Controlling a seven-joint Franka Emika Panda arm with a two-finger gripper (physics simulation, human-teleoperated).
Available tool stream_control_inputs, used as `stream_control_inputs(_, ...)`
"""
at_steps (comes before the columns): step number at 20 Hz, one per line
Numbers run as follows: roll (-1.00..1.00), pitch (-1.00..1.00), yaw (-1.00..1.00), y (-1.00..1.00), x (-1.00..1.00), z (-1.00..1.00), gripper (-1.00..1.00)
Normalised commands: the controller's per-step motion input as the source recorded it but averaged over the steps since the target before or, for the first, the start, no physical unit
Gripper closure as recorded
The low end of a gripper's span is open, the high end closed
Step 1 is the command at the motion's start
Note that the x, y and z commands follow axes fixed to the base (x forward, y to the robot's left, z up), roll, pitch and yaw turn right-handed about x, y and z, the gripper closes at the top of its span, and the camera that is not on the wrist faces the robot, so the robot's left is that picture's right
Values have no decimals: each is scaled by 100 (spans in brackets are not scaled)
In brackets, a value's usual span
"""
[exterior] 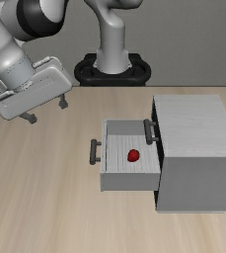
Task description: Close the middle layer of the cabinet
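The cabinet (193,148) stands near the tabletop (45,203)'s edge at the exterior view's right. Its middle drawer (124,180) juts leftward, handle (95,149) outermost. The pincer (46,111), spread and empty, hovers well apart, nearer the upper-left corner; closing means pushing rightward.

The scene was bright and evenly lit, with light falling from above. The cabinet's (195,124) top looked pale, while its lower face was a darker grey. A faint, soft shadow lay on the surface (45,198) along the open drawer (124,178) and the cabinet's base.
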Motion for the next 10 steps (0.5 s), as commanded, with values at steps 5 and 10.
stream_control_inputs(5, 49, 0, 0, 0, 0, 0, -100)
stream_control_inputs(10, 45, 0, 0, 0, 0, 0, -100)
